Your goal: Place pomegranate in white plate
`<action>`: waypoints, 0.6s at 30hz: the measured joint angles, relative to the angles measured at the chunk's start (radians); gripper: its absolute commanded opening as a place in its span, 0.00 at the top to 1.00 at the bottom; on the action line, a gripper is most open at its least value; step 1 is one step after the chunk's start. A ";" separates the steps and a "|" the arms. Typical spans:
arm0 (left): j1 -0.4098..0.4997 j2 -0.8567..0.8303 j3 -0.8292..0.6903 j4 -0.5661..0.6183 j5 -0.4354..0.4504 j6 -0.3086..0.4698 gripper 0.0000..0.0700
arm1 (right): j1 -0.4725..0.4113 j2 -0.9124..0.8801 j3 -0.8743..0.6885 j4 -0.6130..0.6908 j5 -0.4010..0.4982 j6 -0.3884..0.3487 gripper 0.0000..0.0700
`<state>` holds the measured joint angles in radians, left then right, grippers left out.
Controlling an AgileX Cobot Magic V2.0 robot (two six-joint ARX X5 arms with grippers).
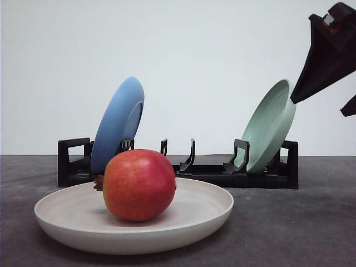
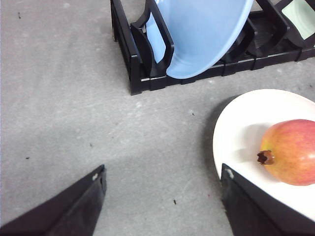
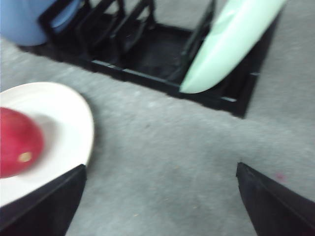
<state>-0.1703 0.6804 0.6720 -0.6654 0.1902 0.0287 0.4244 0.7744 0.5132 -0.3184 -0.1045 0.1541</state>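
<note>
Front view: pomegranate [image 1: 139, 184], red with yellowish blush, brown crown to the left, resting inside the white plate [image 1: 211, 219] on the grey worktop [image 1: 295, 228]. Behind, a black rack [image 1: 261, 177] carries a blue plate [image 1: 118, 123] at the left end and a pale green plate [image 1: 271, 127] at the right, both leaning. Right hand [image 1: 340, 83] raised at upper right, holding nothing.

Left wrist view: left hand [image 2: 162, 209], fingers spread wide, released, above bare worktop just beside the white plate's rim; pomegranate on the plate.

Right wrist view: right hand [image 3: 160, 206], fingers spread, released; blurred pomegranate lies on the white plate.
</note>
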 measured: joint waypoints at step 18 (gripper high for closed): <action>0.000 0.000 0.000 0.000 0.000 -0.019 0.97 | 0.000 0.001 0.000 0.002 0.000 -0.001 0.96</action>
<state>-0.1703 0.6804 0.6720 -0.6655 0.1902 0.0101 0.4244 0.7750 0.5129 -0.3164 -0.1043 0.1532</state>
